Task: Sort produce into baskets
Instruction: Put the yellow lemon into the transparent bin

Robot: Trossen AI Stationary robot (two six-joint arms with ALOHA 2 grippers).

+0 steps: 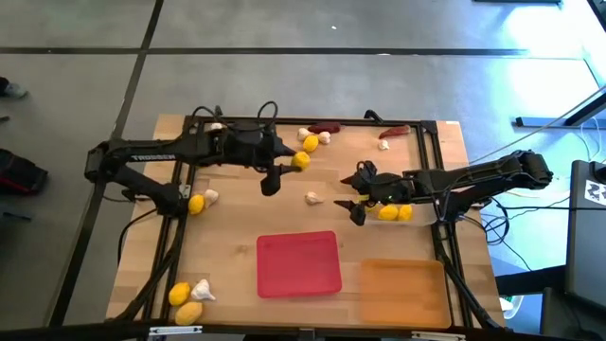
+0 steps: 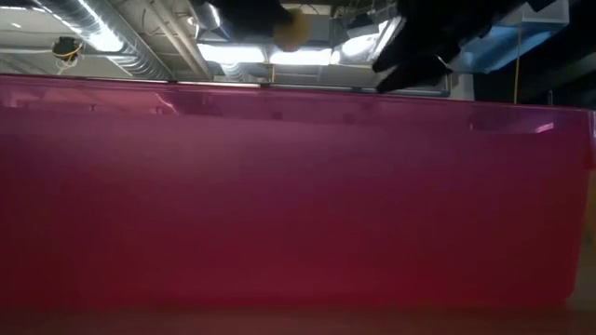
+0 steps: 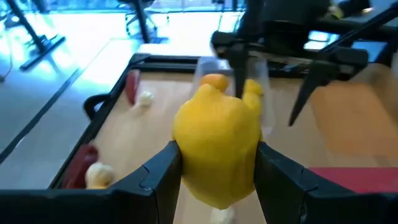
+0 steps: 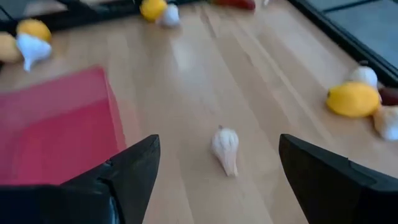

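Note:
My left gripper (image 1: 288, 167) is shut on a yellow lemon (image 3: 217, 143) above the table's far middle; the lemon also shows in the high view (image 1: 301, 161). My right gripper (image 1: 353, 193) is open and empty at mid-table. A garlic bulb (image 4: 225, 150) lies on the wood ahead of it, between the lines of its fingers, untouched. The red tray (image 1: 298, 264) sits at the near middle and the orange tray (image 1: 402, 290) at the near right. A clear tray (image 1: 421, 214) under the right arm holds several lemons (image 1: 396, 213). My left gripper pinches the lemon between its two fingers, one on each side of its belly (image 3: 184, 147). The fingers (image 3: 155, 180) come about level from the table's left. The lemon is lifted clear of the table, its tip pointing away from the wrist.
Loose produce lies around: a lemon and garlic at the left (image 1: 197, 203), lemons and garlic at the near left corner (image 1: 187, 301), a lemon and garlic at the far middle (image 1: 311, 143), and chilies (image 1: 324, 127) (image 1: 396, 131) along the far edge. The red tray's wall (image 2: 298, 195) fills the low view.

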